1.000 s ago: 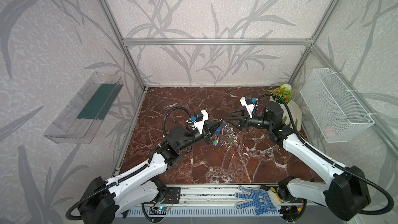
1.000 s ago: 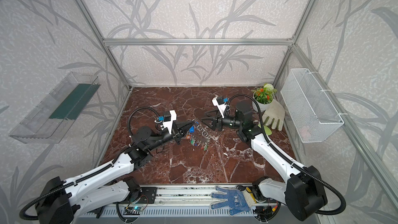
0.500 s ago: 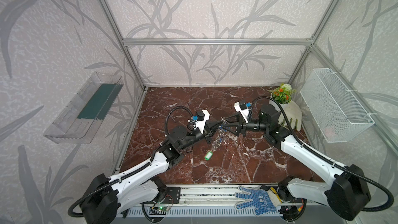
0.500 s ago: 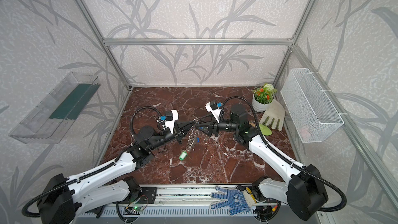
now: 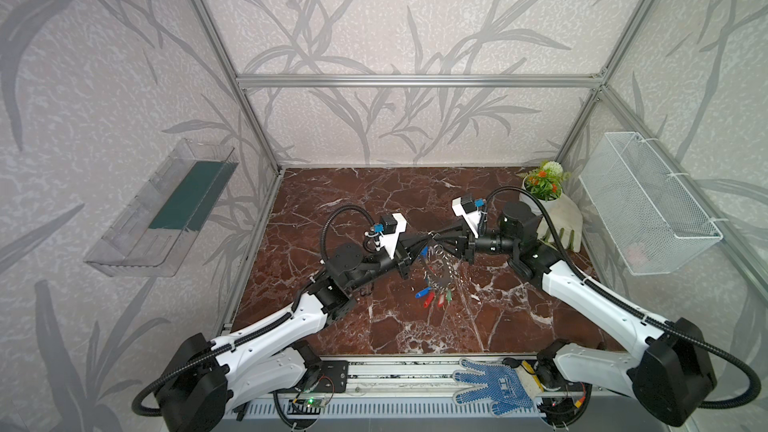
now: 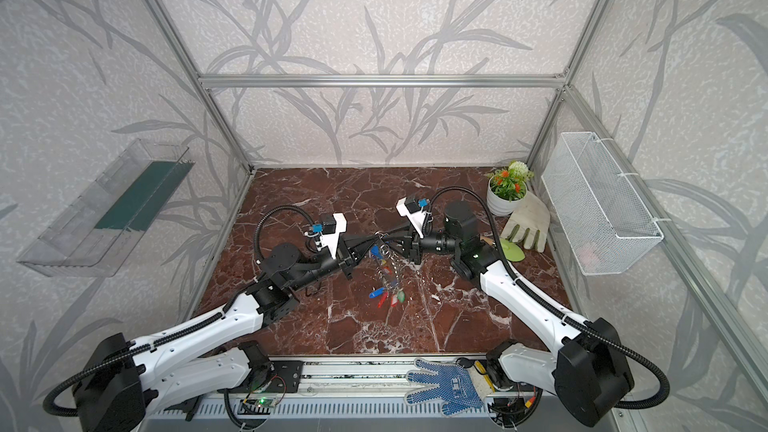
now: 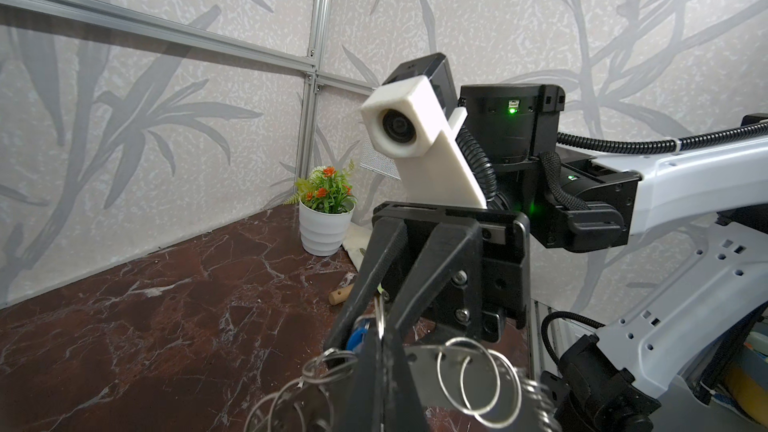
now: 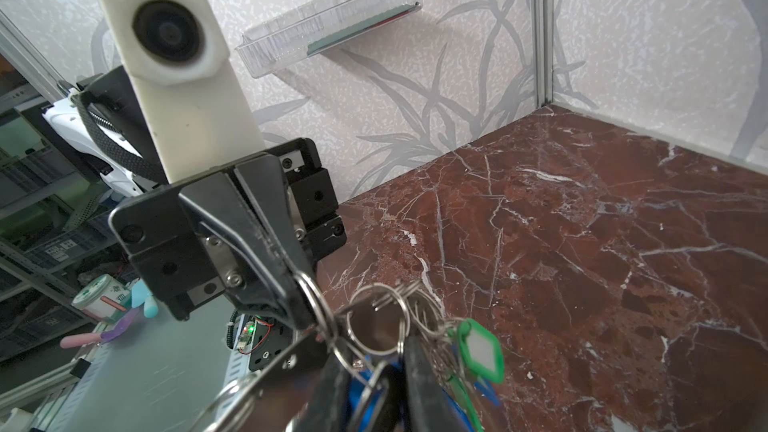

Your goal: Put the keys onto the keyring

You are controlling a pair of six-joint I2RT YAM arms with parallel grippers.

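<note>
Step in hand: threading, as it appears. The keyring (image 5: 444, 268) hangs in the air between the two grippers, above the middle of the desk (image 5: 374, 201), and the work centres on a blue-tagged key (image 5: 423, 251) at its upper edge.
Left gripper (image 8: 308, 307): jaws pressed together, pinching a split ring at the keyring's rim. It seems to bear the weight of the whole bunch.
Right gripper (image 7: 376, 324): jaws narrow, with one finger on either side of the blue tag and a wire ring. Whether it truly clamps them cannot be told.
Keys on the ring: a cluster of keys (image 5: 433, 297) with blue, red and green tags dangles from the lower rim. The tags hang clear of the desk.
Progress: judged well along, since most tags hang from the disc and only the blue-tagged key at the top looks unsettled.
Next move: it calls for a firm pinch on the blue-tagged key. Its hole would then have to slide along the split ring's wire until it sits fully on, with the left gripper holding the rim steady.
Risk: the hanging bunch may swing, and the thin wire may slip out from between the jaws.
</note>
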